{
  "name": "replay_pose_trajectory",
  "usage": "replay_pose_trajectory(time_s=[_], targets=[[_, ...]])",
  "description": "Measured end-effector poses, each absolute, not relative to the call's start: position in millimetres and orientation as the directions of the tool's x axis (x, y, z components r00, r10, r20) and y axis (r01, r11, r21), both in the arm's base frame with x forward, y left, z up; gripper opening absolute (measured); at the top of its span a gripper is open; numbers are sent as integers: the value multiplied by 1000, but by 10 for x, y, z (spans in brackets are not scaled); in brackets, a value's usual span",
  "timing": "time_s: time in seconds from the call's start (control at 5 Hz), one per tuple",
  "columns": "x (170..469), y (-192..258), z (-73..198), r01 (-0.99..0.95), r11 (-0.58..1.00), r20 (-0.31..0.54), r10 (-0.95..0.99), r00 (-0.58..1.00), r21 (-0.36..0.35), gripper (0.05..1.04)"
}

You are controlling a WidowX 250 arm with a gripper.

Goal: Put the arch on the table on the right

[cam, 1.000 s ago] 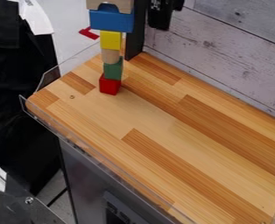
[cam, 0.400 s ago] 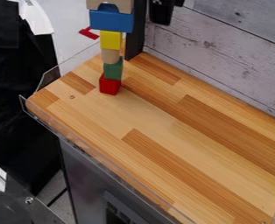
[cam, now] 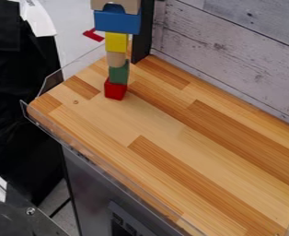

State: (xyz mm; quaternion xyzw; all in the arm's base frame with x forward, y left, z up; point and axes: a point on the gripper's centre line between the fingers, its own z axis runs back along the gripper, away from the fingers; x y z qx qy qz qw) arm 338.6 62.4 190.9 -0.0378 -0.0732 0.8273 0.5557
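1. Six blocks at least make the tower I see on the wooden table [cam: 165, 124], upper left in my camera view.
2. From the bottom: red block [cam: 115, 89], green block [cam: 118, 74], tan block [cam: 115, 58], yellow block [cam: 116, 42], blue block [cam: 117, 23].
3. The beige arch [cam: 132, 5] sits on the blue block, at my view's top edge.
4. I cannot tell the gripper's state.

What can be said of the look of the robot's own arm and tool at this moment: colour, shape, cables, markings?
By the rig description, both the arm and its tool are black. I cannot tell more than that from the current picture; their shape, cables and any markings cannot be made out.
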Motion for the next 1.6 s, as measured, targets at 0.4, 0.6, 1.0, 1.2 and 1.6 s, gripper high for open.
replay_pose_trajectory(time_s=[0.4,0.6,1.0,1.2,1.6], targets=[[3303,965,2046,-868,-471,5,878,-478,-158,1000],[3247,1048,2044,-858,-496,11,865,-501,-133,1000],[3168,1153,1950,-842,-534,29,843,-537,-70,1000],[3144,1180,1937,-837,-544,33,837,-546,-60,1000],[3124,1158,1884,-838,-544,31,838,-545,-41,1000]])
